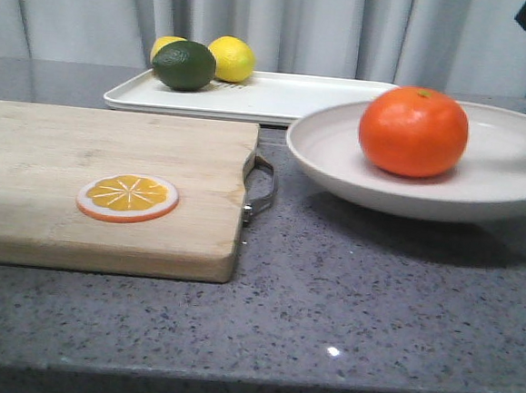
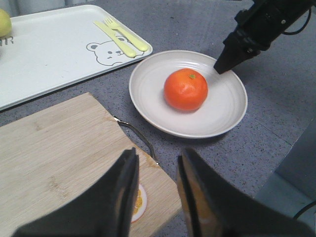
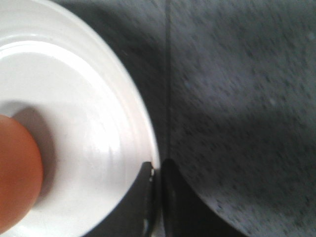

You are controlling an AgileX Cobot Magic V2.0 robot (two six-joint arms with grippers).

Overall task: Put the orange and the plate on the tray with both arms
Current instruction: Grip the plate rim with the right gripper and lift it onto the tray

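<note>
Right gripper (image 3: 157,170) pinching plate (image 3: 74,98) rim, right table edge. Orange (image 1: 414,131) sits in plate. Left gripper (image 2: 157,190) spread, empty, over cutting board (image 1: 100,184). Tray (image 1: 280,98) at far edge; bare counter near front edge.

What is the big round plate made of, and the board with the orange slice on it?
The plate looks like matte off-white ceramic or melamine: smooth, faint rings, only a soft sheen. I can't tell which. The board looks like pale unvarnished wood, with visible grain lines, plus a shiny metal handle. The orange slice looks like flat plastic or rubber, too even to be real fruit.
</note>
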